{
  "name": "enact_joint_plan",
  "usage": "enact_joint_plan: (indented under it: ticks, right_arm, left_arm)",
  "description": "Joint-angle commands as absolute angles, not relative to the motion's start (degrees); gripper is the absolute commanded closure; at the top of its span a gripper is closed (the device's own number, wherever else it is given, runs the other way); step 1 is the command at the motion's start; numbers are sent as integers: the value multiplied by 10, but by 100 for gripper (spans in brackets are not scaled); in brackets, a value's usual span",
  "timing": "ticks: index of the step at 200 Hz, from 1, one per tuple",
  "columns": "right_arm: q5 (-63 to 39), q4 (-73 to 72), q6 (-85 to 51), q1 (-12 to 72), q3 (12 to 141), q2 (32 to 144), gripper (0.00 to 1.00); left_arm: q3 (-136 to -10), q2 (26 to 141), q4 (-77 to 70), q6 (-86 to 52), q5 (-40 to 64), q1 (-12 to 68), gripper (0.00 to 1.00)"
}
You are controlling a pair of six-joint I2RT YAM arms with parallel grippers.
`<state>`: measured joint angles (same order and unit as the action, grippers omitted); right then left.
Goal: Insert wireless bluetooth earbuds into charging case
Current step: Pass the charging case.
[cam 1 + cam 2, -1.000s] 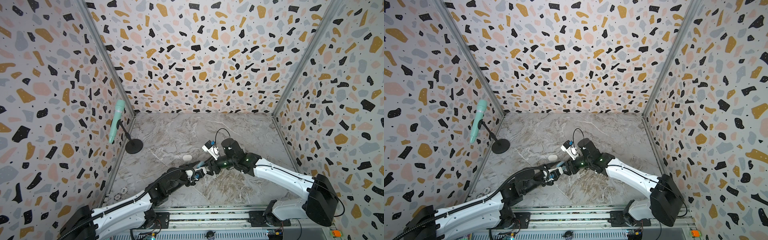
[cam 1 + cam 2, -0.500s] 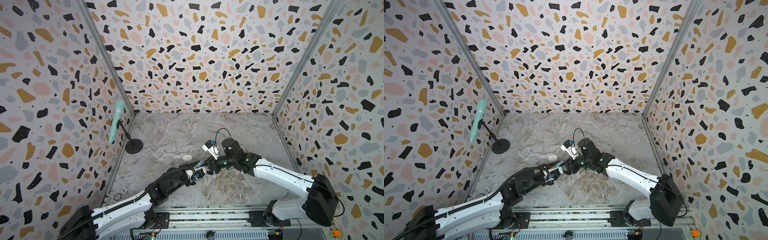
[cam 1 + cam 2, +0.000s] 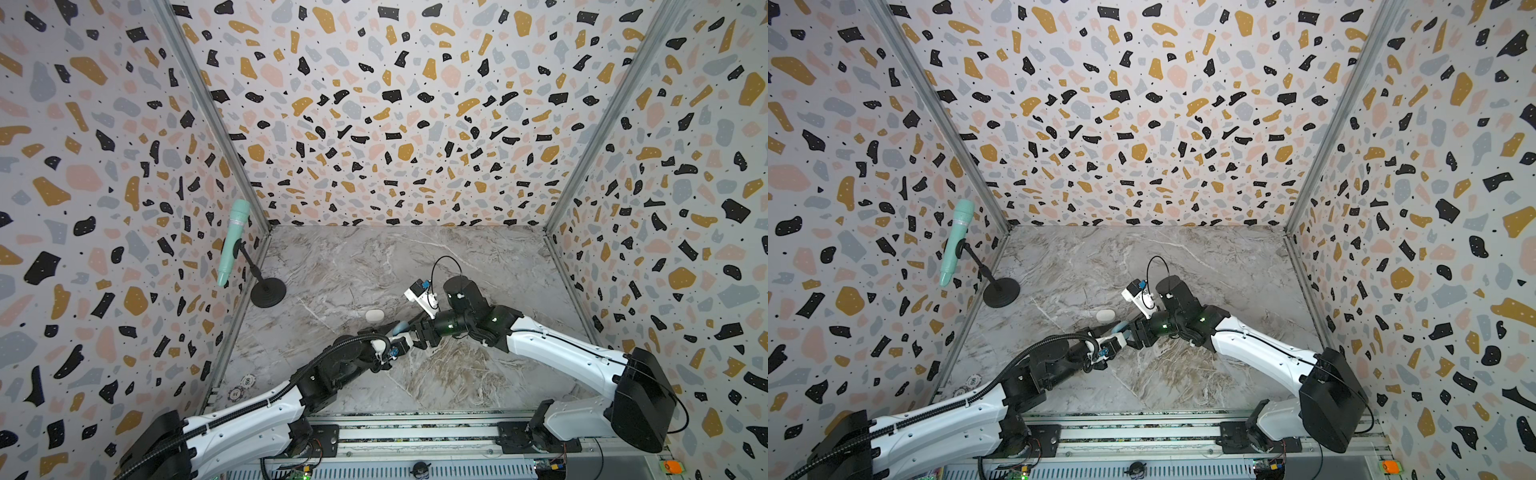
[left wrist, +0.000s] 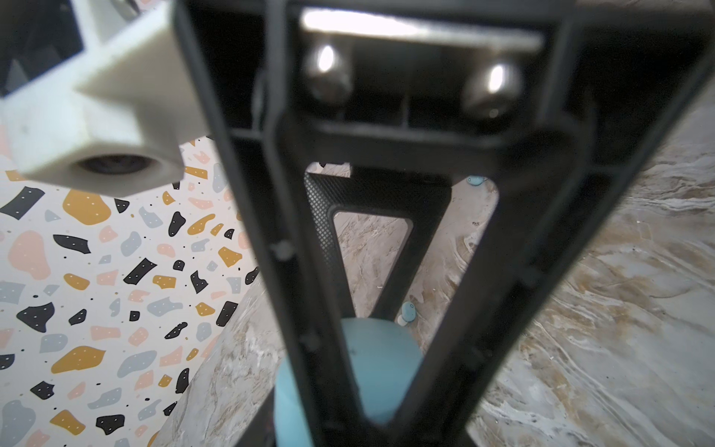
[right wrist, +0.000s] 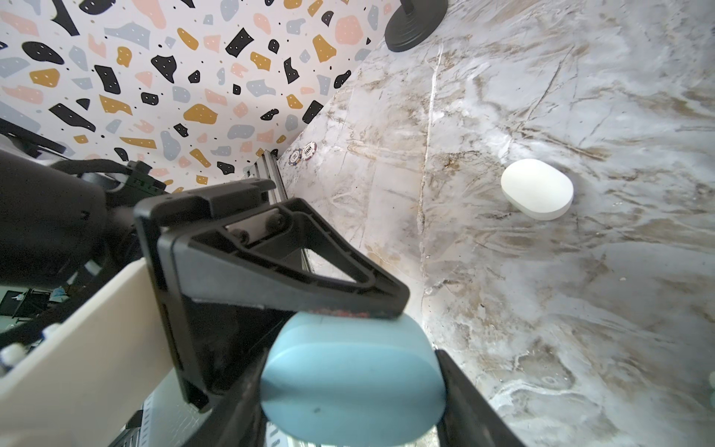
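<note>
Terrazzo walls box in a marble tabletop (image 3: 478, 257), and both arms meet mid-table. Left gripper (image 3: 392, 332), reaching in from 8 o'clock, is pinched tight on the light blue case (image 3: 400, 328). Right gripper (image 3: 412, 329), coming from 4 o'clock, holds the same case half-wide along its long axis. White case (image 3: 374, 315) lies closed, near, at 10 o'clock. One light blue earbud (image 4: 408, 312) sits on the marble just beyond the left tips, a second earbud (image 4: 475, 180) farther on. Since a second ago only the left jaws have nipped shut, so opening the lid looks next
</note>
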<state>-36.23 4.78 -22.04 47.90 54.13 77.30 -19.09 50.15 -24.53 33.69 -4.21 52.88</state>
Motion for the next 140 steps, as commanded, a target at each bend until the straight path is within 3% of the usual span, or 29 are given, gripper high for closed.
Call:
enact_joint_plan:
  ticks: [1,32,45,90,140]
  right_arm:
    - [-381,41,-228,482,535,765,82]
    - [-383,41,-228,482,537,767,95]
    - [-384,42,-229,481,539,768,100]
    - [-387,44,-230,481,545,773,100]
    - [-386,46,-230,481,549,776,100]
  left_arm:
    - [-191,500,-288,341,-60,527,73]
    - [-192,500,-286,339,-57,527,71]
    - [-192,500,-287,338,-56,527,63]
    - [-190,499,-292,339,-60,527,49]
    - [-189,496,-291,343,-60,527,47]
